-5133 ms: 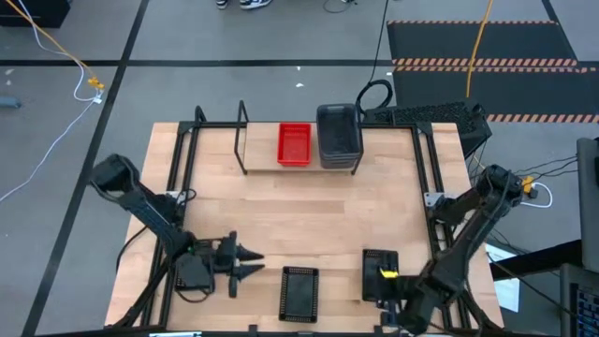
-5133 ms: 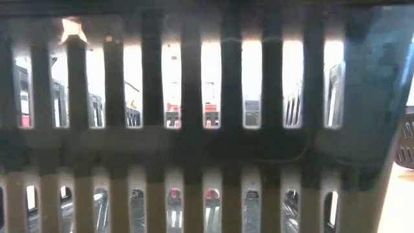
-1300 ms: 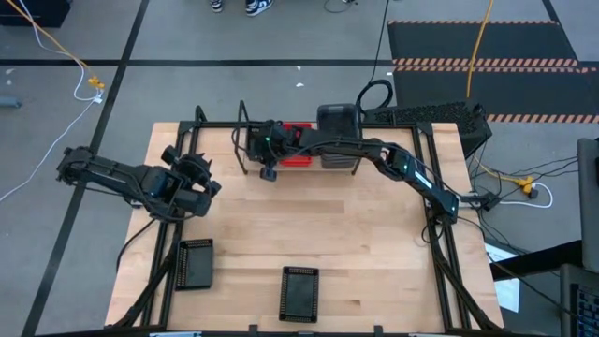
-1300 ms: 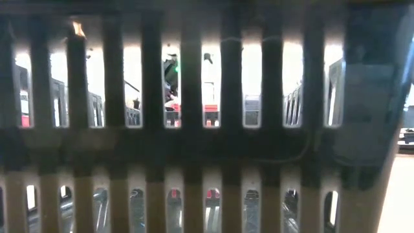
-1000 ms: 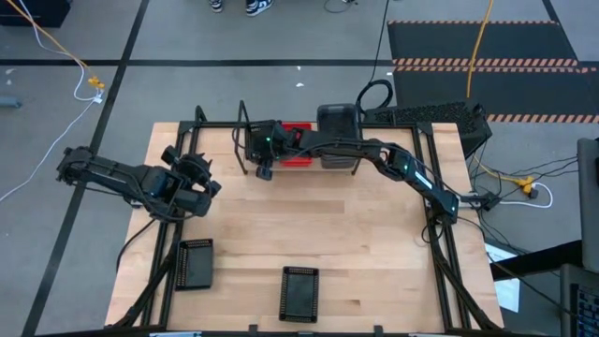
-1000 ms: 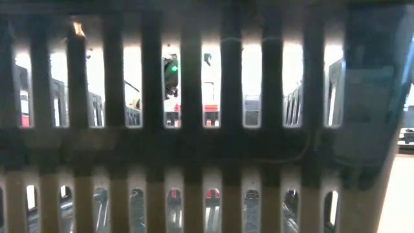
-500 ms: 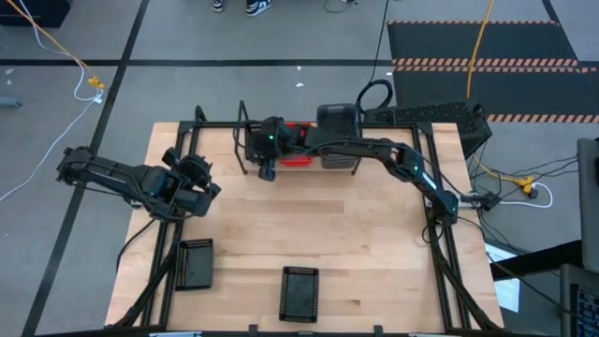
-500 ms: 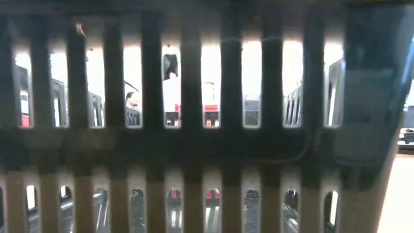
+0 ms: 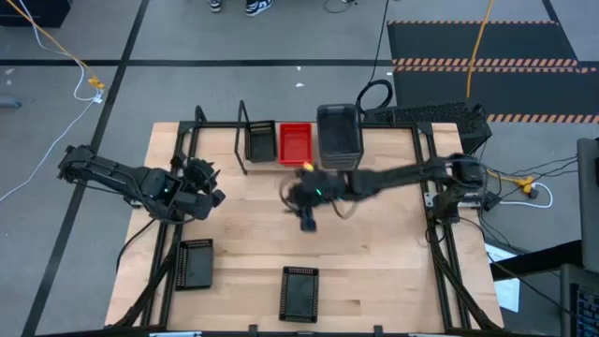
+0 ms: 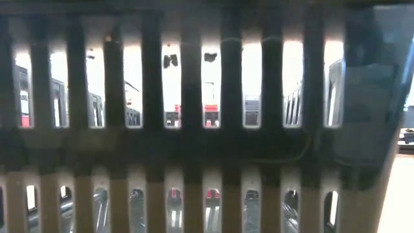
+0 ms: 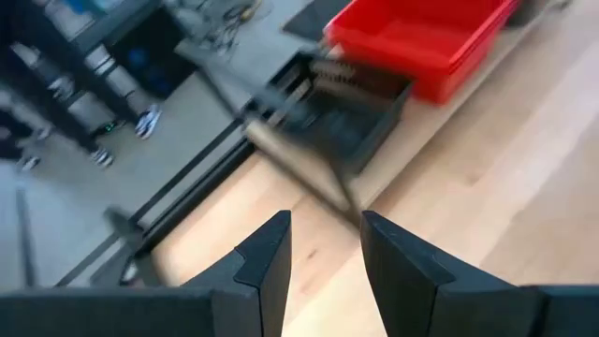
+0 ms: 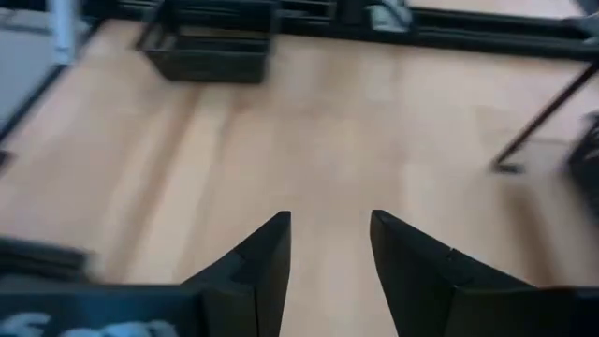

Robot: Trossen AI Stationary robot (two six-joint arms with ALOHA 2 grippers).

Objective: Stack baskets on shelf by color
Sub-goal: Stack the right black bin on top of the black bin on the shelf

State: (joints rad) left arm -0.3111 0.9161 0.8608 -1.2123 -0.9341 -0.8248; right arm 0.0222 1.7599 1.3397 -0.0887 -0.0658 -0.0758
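On the shelf (image 9: 242, 137) at the table's far edge stand a black basket (image 9: 260, 142), a red basket (image 9: 295, 143) and a grey stack of baskets (image 9: 339, 134), side by side. The left wrist view shows the black basket (image 11: 342, 117) and the red basket (image 11: 421, 42). Two more black baskets (image 9: 194, 265) (image 9: 299, 292) lie on the table near its front edge. My right gripper (image 9: 308, 217) (image 12: 329, 253) hangs open over the table's middle, holding nothing. My left gripper (image 9: 217, 195) (image 11: 325, 253) stands open at the table's left, pointing toward the shelf.
Black frame rails (image 9: 178, 178) (image 9: 432, 178) run along both sides of the table. The slotted wall of a basket (image 10: 194, 149) stands right before the low camera and fills that view. The wood between the shelf and the near baskets is bare.
My right gripper has drawn back from the shelf's left place toward the table's middle and near edge, rising a little. The black basket it was at stays standing on the shelf, left of the red one.
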